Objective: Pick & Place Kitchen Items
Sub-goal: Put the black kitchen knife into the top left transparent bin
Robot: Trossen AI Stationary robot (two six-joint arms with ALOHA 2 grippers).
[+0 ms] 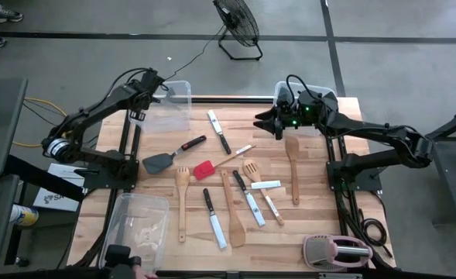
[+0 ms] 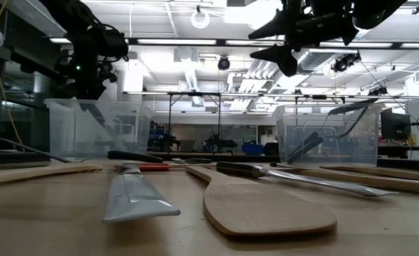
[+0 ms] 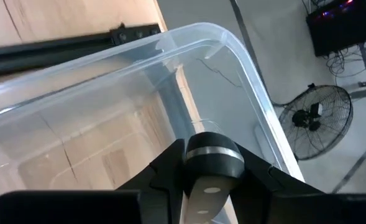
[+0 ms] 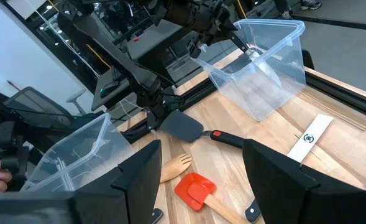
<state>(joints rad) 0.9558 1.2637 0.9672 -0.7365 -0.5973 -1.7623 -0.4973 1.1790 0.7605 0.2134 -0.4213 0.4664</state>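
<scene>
Clear plastic hides much here: the bin [image 1: 173,105] at the table's far-left corner blurs whatever lies in it, and in the high view the left gripper [image 1: 159,87] above its rim is too dark and small to read. The left wrist view settles it: the two dark fingers [image 3: 164,171] are closed narrowly on a black handle with a silver band [image 3: 210,158], a knife by its look, though the blade is cut off at the picture's edge; it hangs over the bin's open mouth. The second bin [image 1: 311,105] at the far-right corner sits partly under the right arm, and a dark utensil leaning inside it shows only dimly in the low view. The right gripper [image 1: 265,122] hovers at that bin's 9 o'clock, jaws standing fairly wide and holding nothing, with the table visible between its fingers [image 4: 136,180]. The remaining kitchen items lie spread over the wooden table [image 1: 313,225]: a grey spatula [image 1: 159,162] with a red-and-black handle, at its 3 o'clock a small red spatula [image 1: 204,170], white-bladed knives [image 1: 214,220], wooden spoons [image 1: 293,167] and a forked turner [image 1: 182,203]. A third bin [image 1: 138,225] at the near-left is in view, as is the pink-and-grey toaster [image 1: 337,253] near-right.
</scene>
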